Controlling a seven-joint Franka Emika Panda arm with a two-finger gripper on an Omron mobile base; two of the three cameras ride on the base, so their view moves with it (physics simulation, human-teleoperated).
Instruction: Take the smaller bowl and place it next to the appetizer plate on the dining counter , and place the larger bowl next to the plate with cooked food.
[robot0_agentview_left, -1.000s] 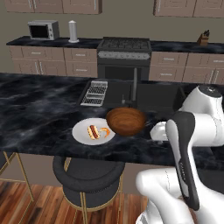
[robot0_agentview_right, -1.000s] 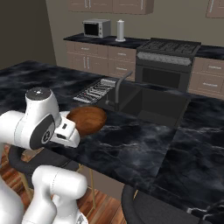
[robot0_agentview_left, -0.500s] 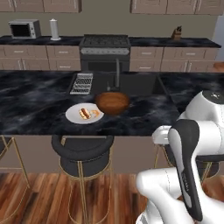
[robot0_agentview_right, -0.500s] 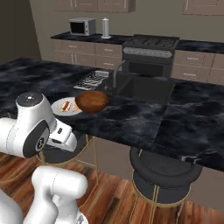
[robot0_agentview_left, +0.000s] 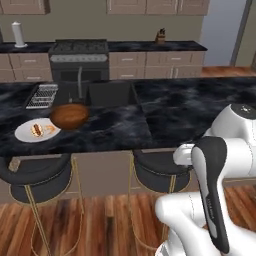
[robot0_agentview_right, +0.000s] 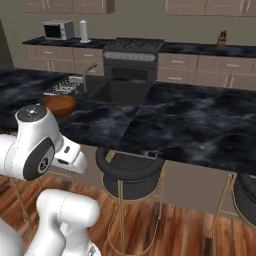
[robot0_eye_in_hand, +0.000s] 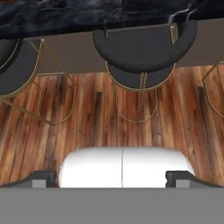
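With the larger bowl (robot0_agentview_left: 69, 115) set beside the plate with cooked food (robot0_agentview_left: 36, 130) on the black marble desk (robot0_agentview_left: 180, 107), the empty, spread-open gripper (robot0_eye_in_hand: 111, 178) should stay tucked while travelling.

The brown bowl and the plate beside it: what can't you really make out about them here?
- Larger bowl: inside hidden by its own rim, left base view; in the right base view the arm partly covers it.
- Plate with cooked food: pieces too small to identify.
- Whether bowl and plate touch: unclear.
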